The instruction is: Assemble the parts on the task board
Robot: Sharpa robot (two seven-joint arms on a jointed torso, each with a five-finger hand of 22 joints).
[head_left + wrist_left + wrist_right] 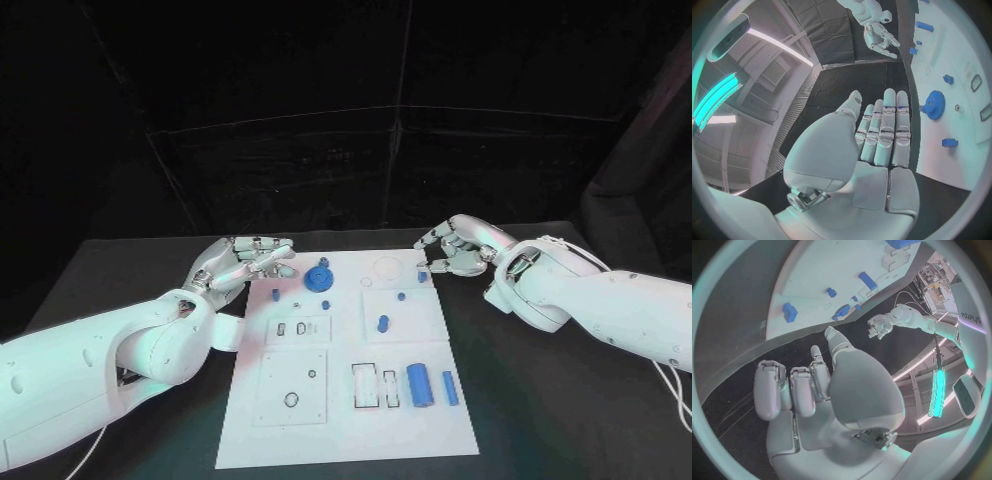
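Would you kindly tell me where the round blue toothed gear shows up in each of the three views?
Head view: the round blue toothed gear sits at the far end of the white task board, near the left hand.
Left wrist view: the gear lies just beyond that hand's fingertips.
Right wrist view: the gear appears edge-on at the board's rim.
Shared landmark: the left hand.

We see board (346, 440) as smooth matt white plate. Gear (319, 278) by left hand (242, 262) and cylinder (418, 384): matt blue plastic by our reading. Both hands, right hand (459, 248) too, look like light grey-white plastic, smooth segments. Arm shells (87, 365) glossy white plastic. Table (562, 400) matt black.
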